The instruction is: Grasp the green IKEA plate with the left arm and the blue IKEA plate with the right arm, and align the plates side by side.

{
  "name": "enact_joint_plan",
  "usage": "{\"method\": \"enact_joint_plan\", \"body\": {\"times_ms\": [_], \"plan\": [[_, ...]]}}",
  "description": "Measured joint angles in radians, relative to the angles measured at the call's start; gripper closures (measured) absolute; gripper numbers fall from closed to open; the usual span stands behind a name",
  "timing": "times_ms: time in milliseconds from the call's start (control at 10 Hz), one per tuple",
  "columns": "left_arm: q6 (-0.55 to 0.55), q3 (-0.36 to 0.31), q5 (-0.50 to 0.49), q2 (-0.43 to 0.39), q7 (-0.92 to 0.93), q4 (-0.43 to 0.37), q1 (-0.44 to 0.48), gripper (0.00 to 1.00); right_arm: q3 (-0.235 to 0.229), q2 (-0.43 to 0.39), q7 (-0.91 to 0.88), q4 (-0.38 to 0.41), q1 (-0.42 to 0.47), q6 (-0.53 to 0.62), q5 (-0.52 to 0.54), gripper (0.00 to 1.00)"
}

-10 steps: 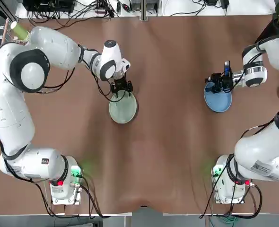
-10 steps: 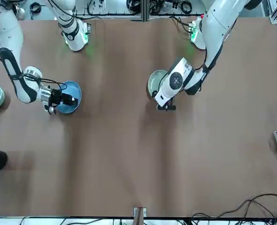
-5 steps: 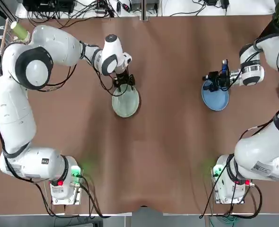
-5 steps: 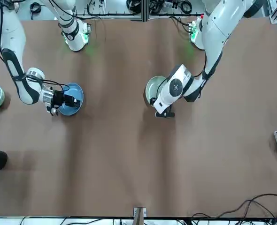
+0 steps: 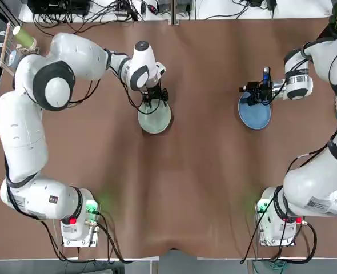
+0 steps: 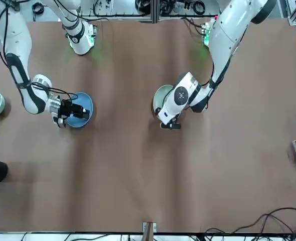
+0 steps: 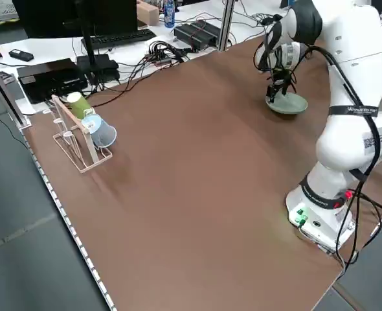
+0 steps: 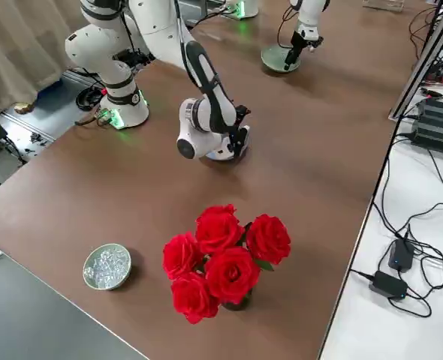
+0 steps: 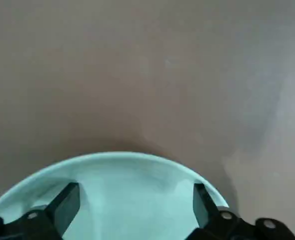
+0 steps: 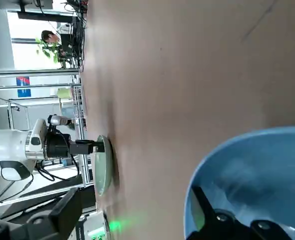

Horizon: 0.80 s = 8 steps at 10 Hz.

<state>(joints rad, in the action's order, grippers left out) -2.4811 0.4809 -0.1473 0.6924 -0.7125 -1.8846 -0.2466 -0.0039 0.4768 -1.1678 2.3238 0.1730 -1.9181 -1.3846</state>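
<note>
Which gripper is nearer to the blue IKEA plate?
Right. The right gripper is open at the blue IKEA plate's rim; the left gripper is across the table on the green IKEA plate.

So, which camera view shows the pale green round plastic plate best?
The top view: the pale green round plastic plate lies almost fully visible below the left pincer. Front view: the arm hides half. Left wrist view: only part.

Matte plastic green plate [image 5: 155,120], smooth blue plastic plate [image 5: 255,113], glossy white arms, matte brown table [image 5: 203,171]
</note>
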Motion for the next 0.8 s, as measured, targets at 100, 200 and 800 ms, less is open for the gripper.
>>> {"method": "enact_joint_plan", "body": {"times_ms": [100,200,800], "plan": [[0.000,-0.004,0.000,0.010,0.000,0.023,-0.015,0.00,0.000,0.007,-0.008,-0.004,-0.005,-0.003,-0.007,0.04],[0.000,-0.004,0.000,0.022,0.000,0.043,-0.025,0.00,0.000,0.020,-0.018,-0.011,-0.006,-0.004,-0.011,0.04],[0.000,-0.048,0.000,0.097,-0.027,0.183,-0.123,0.00,0.000,0.055,-0.031,-0.038,-0.092,0.001,-0.160,0.04]]}}
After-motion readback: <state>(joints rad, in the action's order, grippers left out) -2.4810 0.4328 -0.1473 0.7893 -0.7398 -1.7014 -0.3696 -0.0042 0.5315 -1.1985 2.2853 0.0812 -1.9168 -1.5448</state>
